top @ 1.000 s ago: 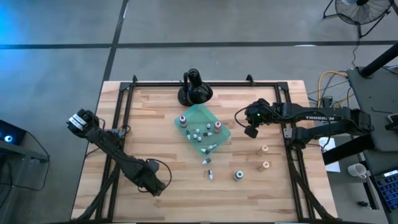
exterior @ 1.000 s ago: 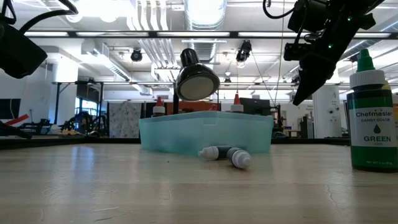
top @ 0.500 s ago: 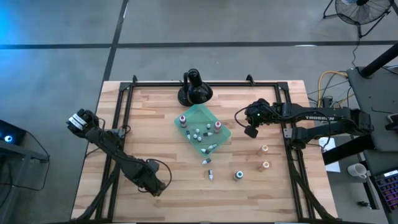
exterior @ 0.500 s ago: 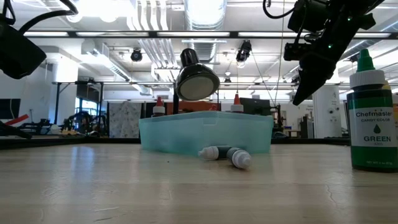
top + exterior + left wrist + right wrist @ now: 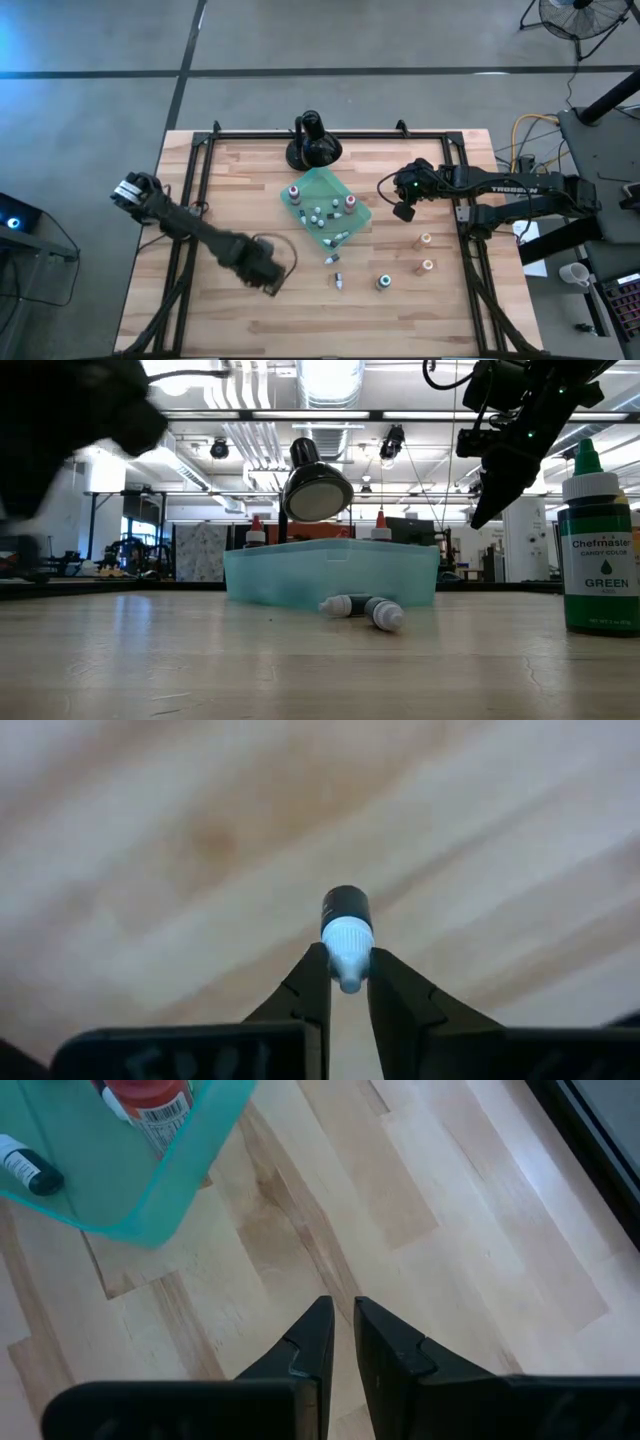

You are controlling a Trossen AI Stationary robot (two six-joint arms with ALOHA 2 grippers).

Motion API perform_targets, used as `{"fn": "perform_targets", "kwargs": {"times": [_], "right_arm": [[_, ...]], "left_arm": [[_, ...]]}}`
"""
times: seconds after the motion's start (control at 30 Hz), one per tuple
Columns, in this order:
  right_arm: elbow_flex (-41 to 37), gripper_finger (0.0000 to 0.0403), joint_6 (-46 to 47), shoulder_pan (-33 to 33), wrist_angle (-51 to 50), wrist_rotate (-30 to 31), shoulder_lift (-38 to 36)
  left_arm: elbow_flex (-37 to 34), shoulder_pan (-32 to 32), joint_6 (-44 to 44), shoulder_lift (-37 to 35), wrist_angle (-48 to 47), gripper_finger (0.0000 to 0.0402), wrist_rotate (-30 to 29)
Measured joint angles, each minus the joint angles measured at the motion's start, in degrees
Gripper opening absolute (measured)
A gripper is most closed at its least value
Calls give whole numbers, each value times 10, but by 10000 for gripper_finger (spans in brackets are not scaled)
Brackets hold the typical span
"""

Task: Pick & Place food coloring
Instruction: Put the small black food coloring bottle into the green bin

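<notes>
My left gripper (image 5: 268,276) is over the near left part of the table, shut on a tiny food coloring bottle (image 5: 346,910) with a dark body and a white cap. Several more food coloring bottles stand or lie in the teal tray (image 5: 352,220) at the table's middle. Others are loose on the wood near it: two small ones (image 5: 334,270), a green one (image 5: 383,283) and two orange ones (image 5: 426,253). My right gripper (image 5: 403,210) hangs shut and empty just right of the tray. My left gripper pinches the bottle's white cap end (image 5: 348,948) between its two fingertips. The fingers come from above, pointing down, and lie along the bottle. The dark body sticks out below the fingertips, clear of the wood.
A black round-based lamp (image 5: 312,142) is at the far middle, behind the tray. Black frame rails (image 5: 200,190) run along the table's left, right and far sides. In the low view the green bottle (image 5: 600,545) stands upright at the right and two bottles (image 5: 365,608) lie before the tray.
My left gripper has risen and swung toward the table's right and far side, nearer the tray, carrying the small bottle; it shows blurred from the motion. My right arm has kept still.
</notes>
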Motion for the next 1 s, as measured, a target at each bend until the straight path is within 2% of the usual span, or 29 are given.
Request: {"fn": "perform_targets", "kwargs": {"times": [0.13, 0.3, 0.53, 0.77, 1.0], "right_arm": [[0, 38, 0, 0, -3, 0, 0], [0, 38, 0, 0, -5, 0, 0], [-4, 38, 1, 0, -6, 0, 0], [-14, 38, 25, 0, -15, 0, 0], [-23, 38, 35, 0, -21, 0, 0]], "left_arm": [[72, 80, 120, 0, -88, 24, -40], [154, 191, 289, 20, -134, 24, -66], [294, 314, 489, 121, -145, 24, -96], [430, 347, 626, 257, -244, 23, -94], [485, 352, 694, 321, -256, 23, -102]]}}
